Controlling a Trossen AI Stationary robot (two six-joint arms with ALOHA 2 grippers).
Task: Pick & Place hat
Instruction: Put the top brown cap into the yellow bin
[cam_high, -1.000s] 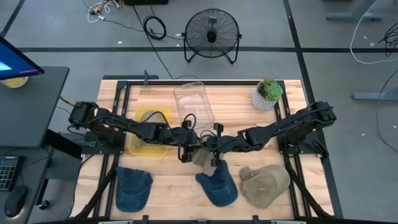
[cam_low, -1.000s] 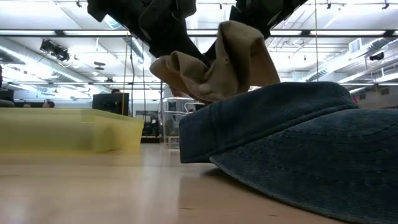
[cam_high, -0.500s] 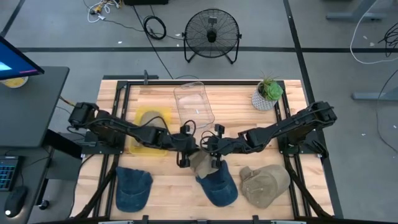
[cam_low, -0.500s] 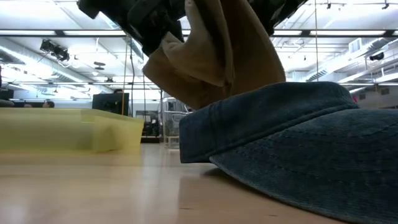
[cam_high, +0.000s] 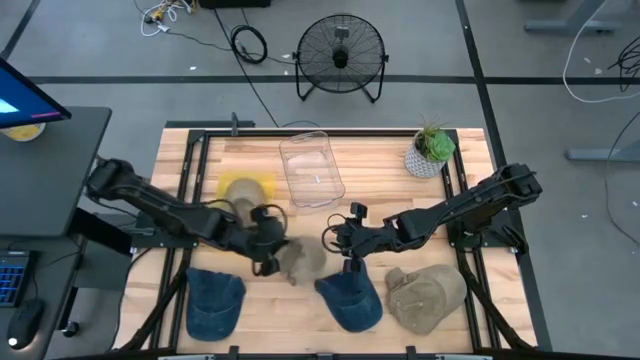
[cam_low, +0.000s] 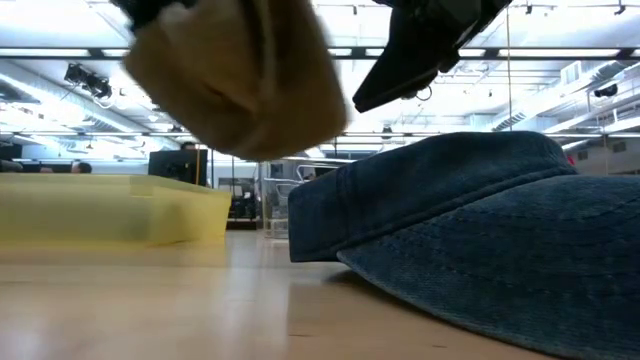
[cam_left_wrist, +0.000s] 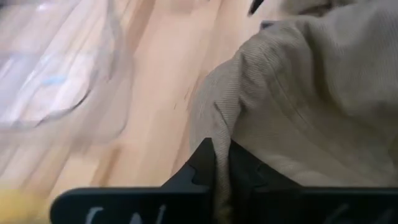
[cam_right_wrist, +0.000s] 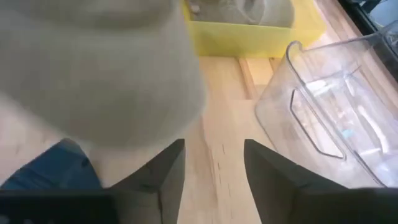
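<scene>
A tan hat (cam_high: 297, 258) hangs above the wooden table, with my left gripper (cam_high: 268, 246) shut on it; the low view shows it lifted (cam_low: 238, 82). My right gripper (cam_high: 342, 247) stands open just right of the hat, touching nothing, its fingers apart (cam_right_wrist: 211, 169). A blue denim cap (cam_high: 350, 302) lies on the table below my right gripper and fills the low view's right (cam_low: 480, 230). A yellow bin (cam_high: 246, 192) sits behind my left arm. My left gripper pinches a fold of the tan hat's cloth (cam_left_wrist: 219, 127) between its two fingers, at the hat's left side. The fingers come from the table's left. The hat hangs bunched and slack beyond the fingers, clear of the table.
Another blue cap (cam_high: 215, 300) lies at the near left and a tan cap (cam_high: 427, 296) at the near right. A clear plastic bin (cam_high: 312, 168) and a potted plant (cam_high: 432, 150) stand at the far side. A fan (cam_high: 341, 55) stands on the floor beyond.
My left gripper has shut on the tan hat and carried it toward the table's left edge. My right gripper has opened and let the hat go, staying about where it was.
</scene>
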